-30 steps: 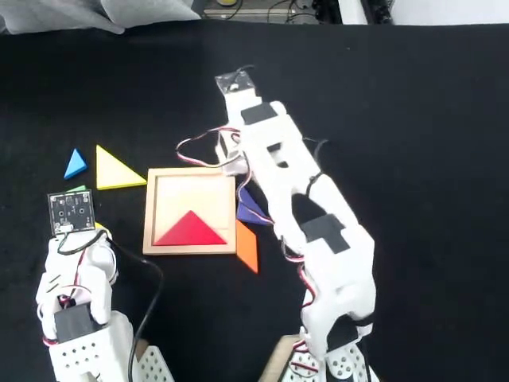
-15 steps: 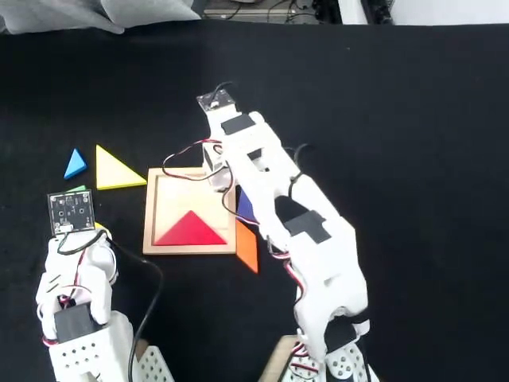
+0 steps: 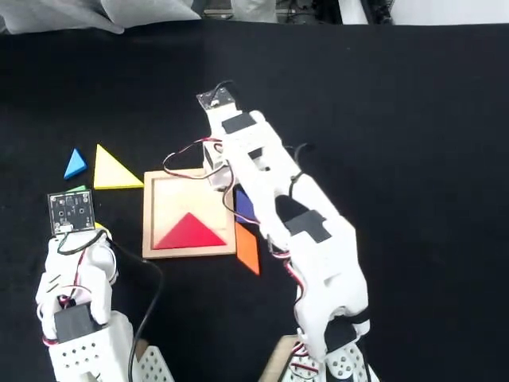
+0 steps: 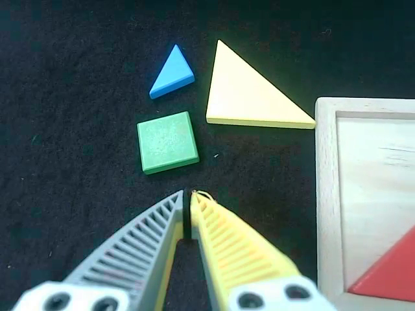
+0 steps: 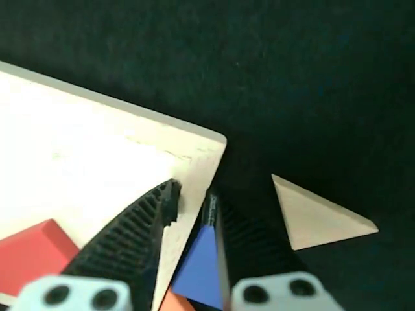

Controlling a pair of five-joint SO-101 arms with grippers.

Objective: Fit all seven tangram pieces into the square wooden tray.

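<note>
My right gripper (image 5: 191,194) sits parted astride the tray (image 5: 130,113) rim, my left gripper (image 4: 189,195) clenched empty near the green square (image 4: 167,141).

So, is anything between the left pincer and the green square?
Nothing visible does: just bare black cloth separates the left pincer from the green square. The blue triangle and yellow triangle lie on the square's far side, apart from it.

A matt black cloth (image 3: 413,111) with a fine nap covered the table. The tray (image 3: 149,215) was pale, smooth wood. At its 9 o'clock the green square (image 4: 168,141) looked faintly grainy, while the yellow triangle (image 4: 249,97) looked smooth and matt. The left gripper (image 4: 190,197) and right gripper (image 5: 191,194) were ribbed plastic.
</note>
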